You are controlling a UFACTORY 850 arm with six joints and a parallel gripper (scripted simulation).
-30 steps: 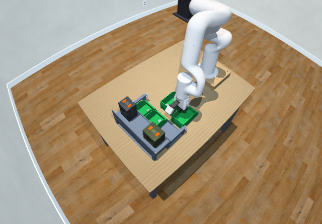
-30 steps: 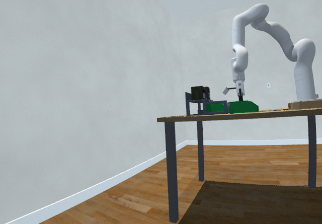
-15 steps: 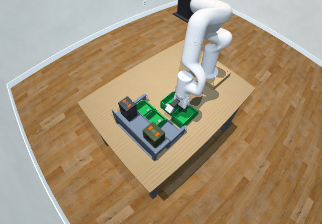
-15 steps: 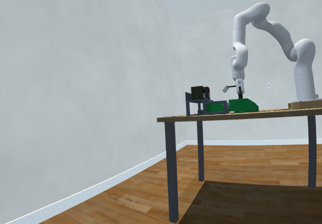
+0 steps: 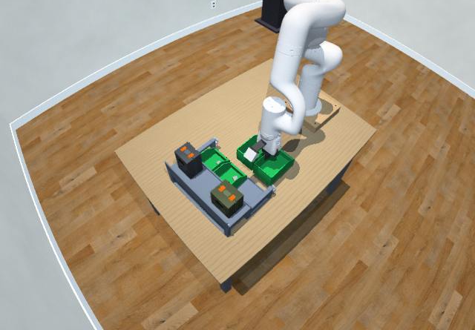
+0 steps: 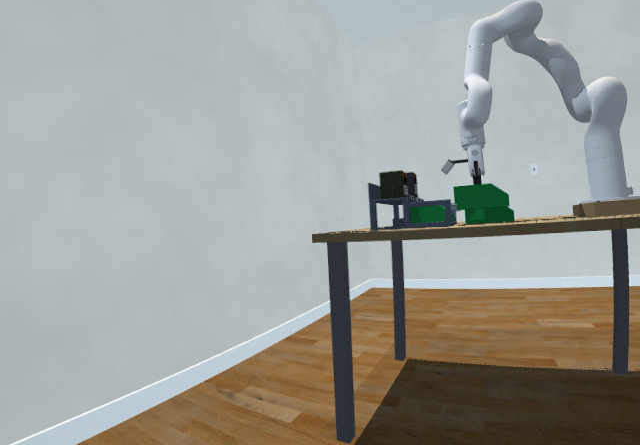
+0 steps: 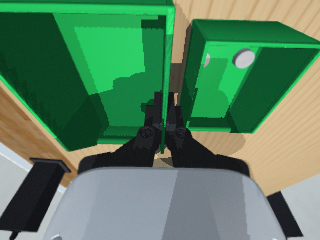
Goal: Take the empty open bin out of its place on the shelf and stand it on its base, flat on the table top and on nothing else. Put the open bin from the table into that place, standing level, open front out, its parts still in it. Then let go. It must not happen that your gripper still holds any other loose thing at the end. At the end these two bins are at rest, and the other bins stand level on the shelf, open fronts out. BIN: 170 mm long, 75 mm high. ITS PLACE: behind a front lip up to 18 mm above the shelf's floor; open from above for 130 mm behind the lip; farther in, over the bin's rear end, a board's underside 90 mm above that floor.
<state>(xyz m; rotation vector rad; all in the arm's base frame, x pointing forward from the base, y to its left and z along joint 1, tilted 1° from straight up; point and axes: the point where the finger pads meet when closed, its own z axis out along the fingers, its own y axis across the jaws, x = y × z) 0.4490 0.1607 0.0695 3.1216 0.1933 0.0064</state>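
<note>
My gripper [image 5: 269, 155] [image 6: 476, 180] [image 7: 163, 103] is shut on one side wall of the empty green bin [image 5: 273, 167] [image 6: 480, 195] [image 7: 112, 62]. That bin hangs about level, a little above the table, with its low front toward the robot base. The bin with parts [image 5: 244, 150] [image 6: 489, 216] [image 7: 216, 92] stands on the table beside it, in the wrist view to the right. Two light round parts show in it. The empty place [image 5: 254, 191] is at the right end of the grey shelf [image 5: 199, 185] [image 6: 406, 213], partly hidden by the olive case.
Two green bins [image 5: 214, 158] [image 5: 230, 173] with light parts sit side by side on the shelf. A dark case [image 5: 188, 159] and an olive case [image 5: 227, 198] [image 6: 391, 185] stand on the shelf's upper board. A shelf end post [image 5: 272, 189] rises near the held bin.
</note>
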